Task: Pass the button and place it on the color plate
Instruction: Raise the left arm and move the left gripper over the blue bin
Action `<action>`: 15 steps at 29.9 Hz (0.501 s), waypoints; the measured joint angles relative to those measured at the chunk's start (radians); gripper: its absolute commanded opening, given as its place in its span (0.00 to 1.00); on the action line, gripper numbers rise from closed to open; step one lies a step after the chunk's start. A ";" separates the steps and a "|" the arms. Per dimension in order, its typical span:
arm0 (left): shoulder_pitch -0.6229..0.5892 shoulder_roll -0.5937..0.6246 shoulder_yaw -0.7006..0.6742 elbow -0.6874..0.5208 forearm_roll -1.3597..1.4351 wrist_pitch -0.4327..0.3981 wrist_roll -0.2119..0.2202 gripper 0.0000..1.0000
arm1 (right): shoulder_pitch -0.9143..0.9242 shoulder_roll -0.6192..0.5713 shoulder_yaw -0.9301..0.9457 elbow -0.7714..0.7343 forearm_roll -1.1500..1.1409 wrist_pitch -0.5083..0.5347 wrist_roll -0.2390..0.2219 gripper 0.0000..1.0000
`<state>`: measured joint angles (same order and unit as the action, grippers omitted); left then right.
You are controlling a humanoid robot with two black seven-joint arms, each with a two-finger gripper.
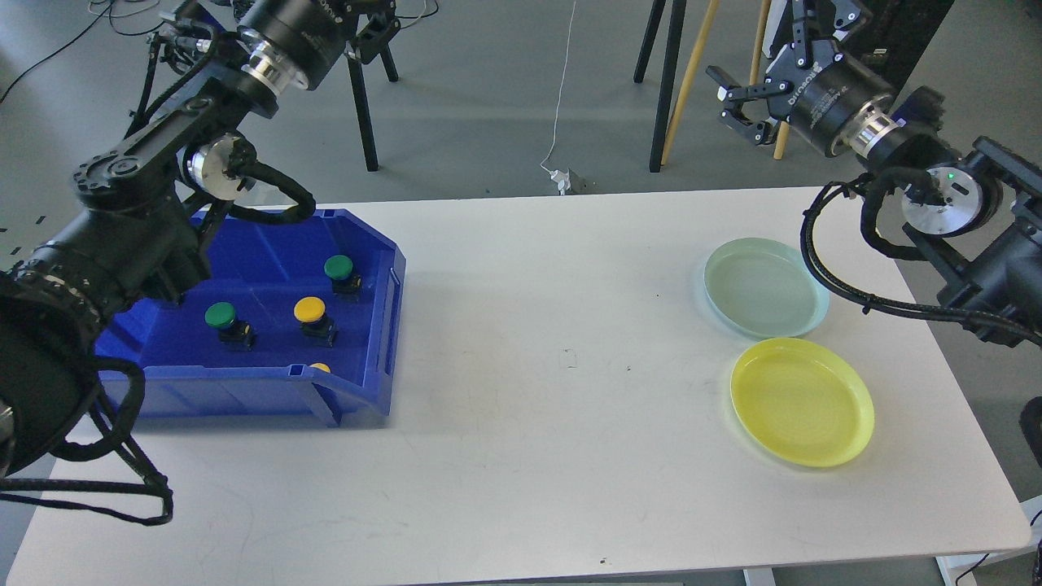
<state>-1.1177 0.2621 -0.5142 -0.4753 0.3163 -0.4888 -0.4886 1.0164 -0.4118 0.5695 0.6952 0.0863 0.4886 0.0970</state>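
The buttons sat in the blue bin (269, 268) at the left of the table (529, 456): two green ones (339, 267) (220, 315), a yellow one (309, 309), and a second yellow one (321, 368) mostly hidden behind the bin's front wall. Each looked like a domed cap on a short dark block, upright and apart from its neighbours.

I judged them light, rigid and not fragile. The smooth rounded cap would likely slip between my fingers, so the squarer dark body under the cap seemed the better place to take hold, coming straight down with the fingers either side.

My left pincer (370, 28) was raised beyond the bin, seen dark and partly cut by the frame; I could not tell how far it was open. My right pincer (737, 104) hung above the far right edge of the table, fingers parted, holding nothing. The pale green plate (765, 289) and the yellow plate (802, 403) lay bare on the right, touching or nearly so.
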 measured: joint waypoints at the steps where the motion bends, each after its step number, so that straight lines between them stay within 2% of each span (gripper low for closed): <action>1: 0.015 0.006 0.000 0.000 0.000 0.000 0.000 1.00 | 0.000 0.001 0.000 0.001 0.000 0.000 -0.002 1.00; 6: 0.088 0.023 0.000 0.009 -0.009 -0.001 0.000 1.00 | 0.013 0.023 0.002 -0.009 -0.018 0.000 -0.005 1.00; 11: 0.117 0.025 -0.040 0.071 -0.125 0.001 0.000 1.00 | 0.017 0.014 0.014 -0.028 -0.020 0.000 0.005 1.00; 15: 0.204 0.017 -0.174 -0.089 -0.242 0.000 0.000 1.00 | 0.007 0.010 0.015 -0.059 -0.019 0.000 0.007 1.00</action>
<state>-0.9132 0.2790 -0.6883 -0.5645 0.0740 -0.4883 -0.4887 1.0236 -0.4021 0.5849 0.6362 0.0671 0.4888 0.1040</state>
